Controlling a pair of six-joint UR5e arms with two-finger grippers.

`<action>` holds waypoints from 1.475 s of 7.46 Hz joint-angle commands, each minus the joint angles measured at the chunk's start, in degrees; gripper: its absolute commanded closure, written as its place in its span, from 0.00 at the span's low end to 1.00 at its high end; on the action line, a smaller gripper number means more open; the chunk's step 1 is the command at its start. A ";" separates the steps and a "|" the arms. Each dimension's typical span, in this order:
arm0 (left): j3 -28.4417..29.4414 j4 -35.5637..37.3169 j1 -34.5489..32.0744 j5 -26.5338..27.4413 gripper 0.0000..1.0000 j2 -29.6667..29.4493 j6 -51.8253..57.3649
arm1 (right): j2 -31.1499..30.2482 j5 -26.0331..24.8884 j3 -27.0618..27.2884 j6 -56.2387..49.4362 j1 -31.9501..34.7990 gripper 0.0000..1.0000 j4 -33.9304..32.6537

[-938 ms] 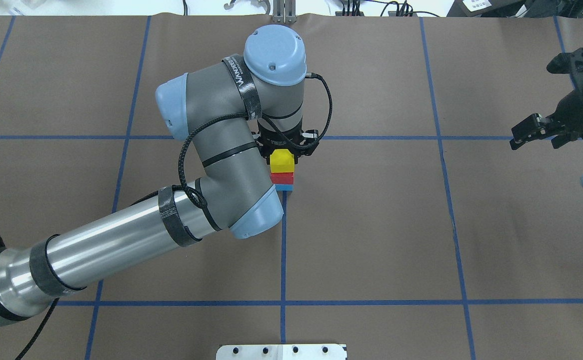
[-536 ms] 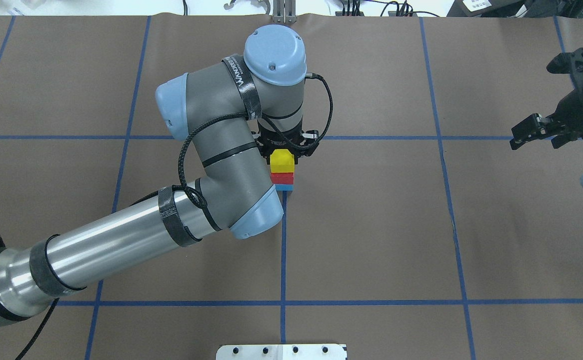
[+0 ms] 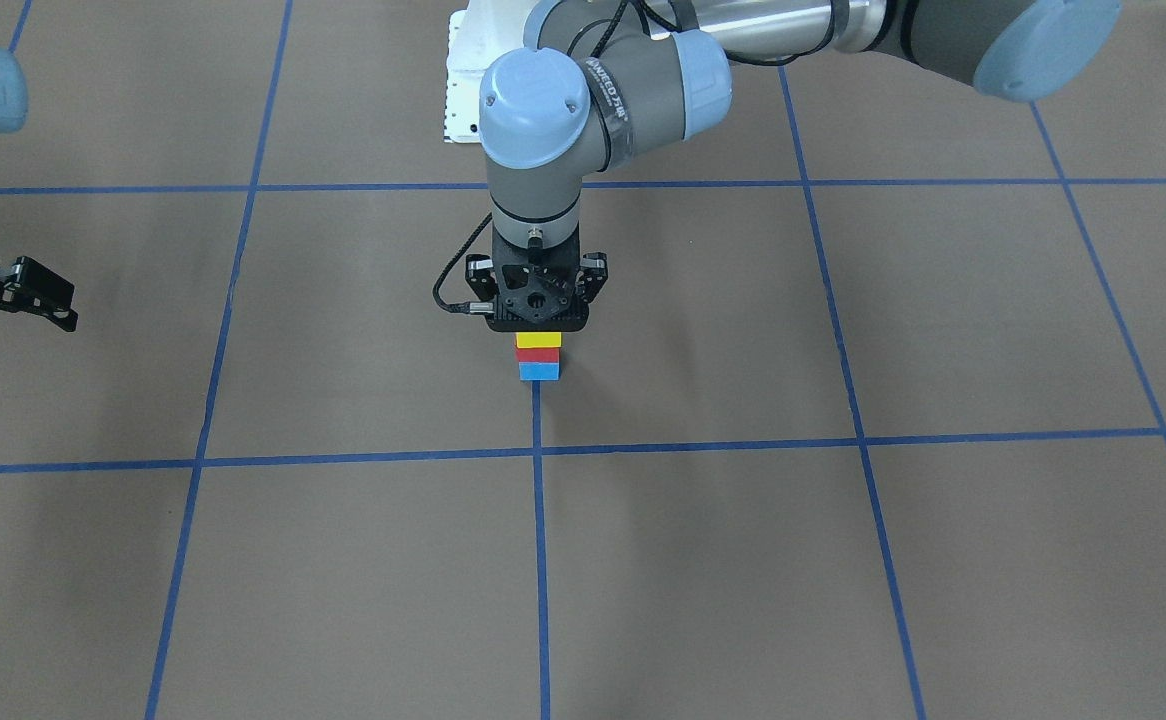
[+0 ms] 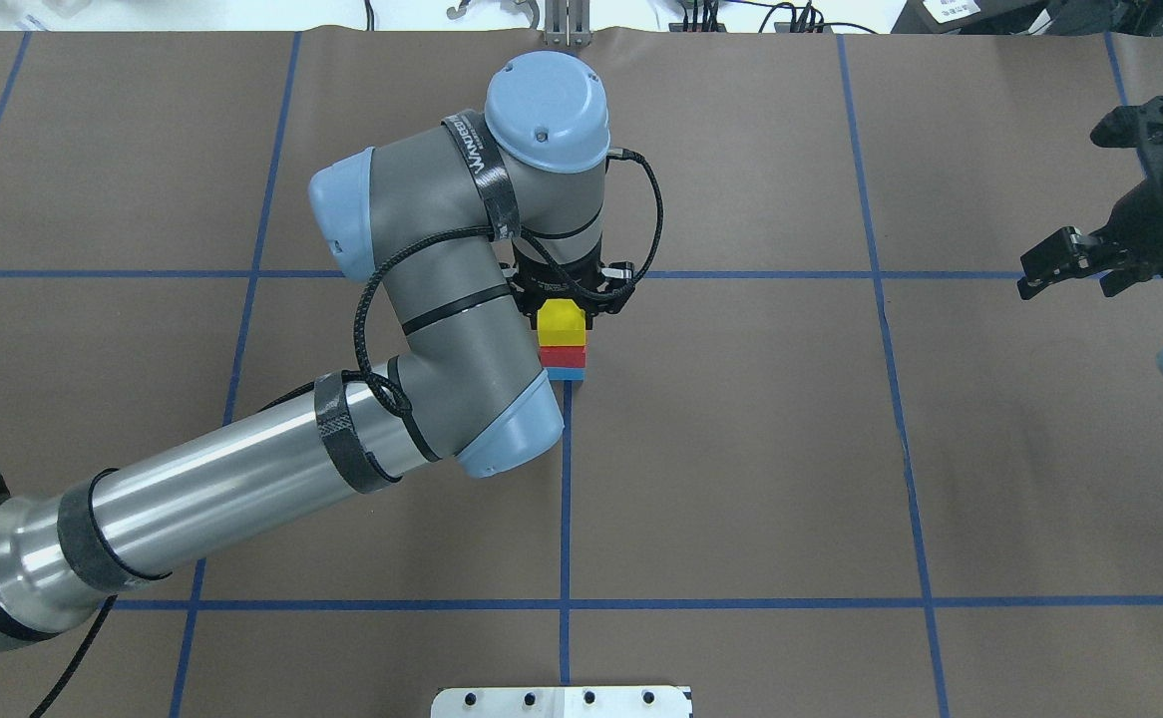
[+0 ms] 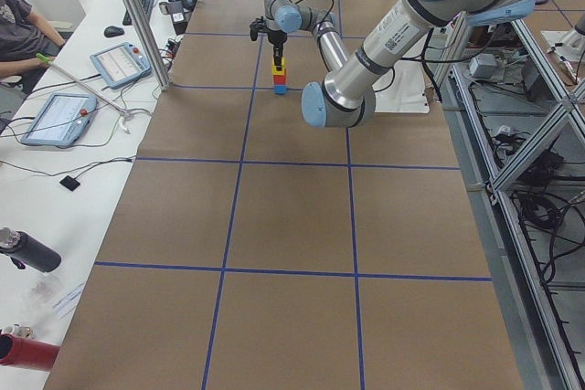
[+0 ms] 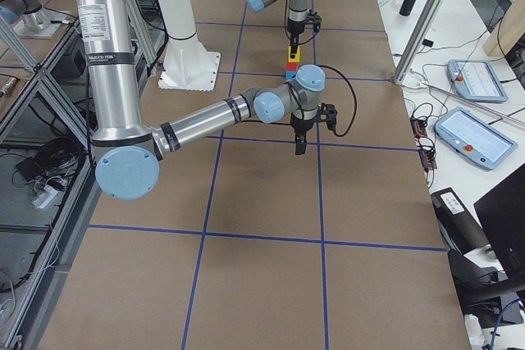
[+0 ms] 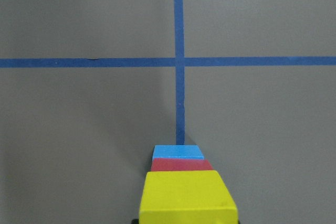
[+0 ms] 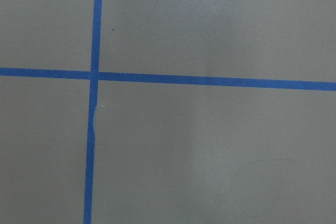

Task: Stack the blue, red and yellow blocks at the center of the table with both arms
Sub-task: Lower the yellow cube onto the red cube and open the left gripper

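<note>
A stack stands at the table's centre, by the blue tape cross: a blue block at the bottom, a red block on it and a yellow block on top. It also shows in the front view and in the left wrist view. My left gripper points straight down over the stack, its jaws close against the yellow block's sides. My right gripper is open and empty, far off at the table's right side.
The brown table is marked with a grid of blue tape lines. The left arm's elbow hangs over the table just left of the stack. A white base plate lies at the near edge.
The left arm has not moved. The stack and the right gripper have not moved.
</note>
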 commanded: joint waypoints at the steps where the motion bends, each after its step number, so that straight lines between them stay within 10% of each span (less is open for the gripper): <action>1: -0.23 0.12 0.00 -0.25 1.00 0.05 -0.08 | 0.00 -0.02 -0.02 -0.04 0.00 0.00 0.00; 10: -0.06 0.03 0.00 -0.25 0.98 -0.04 -0.08 | 0.00 -0.02 0.06 -0.04 0.00 0.00 0.00; 11: 0.03 -0.06 0.00 -0.17 0.57 -0.04 -0.08 | 0.00 0.06 0.07 -0.04 0.00 0.00 0.00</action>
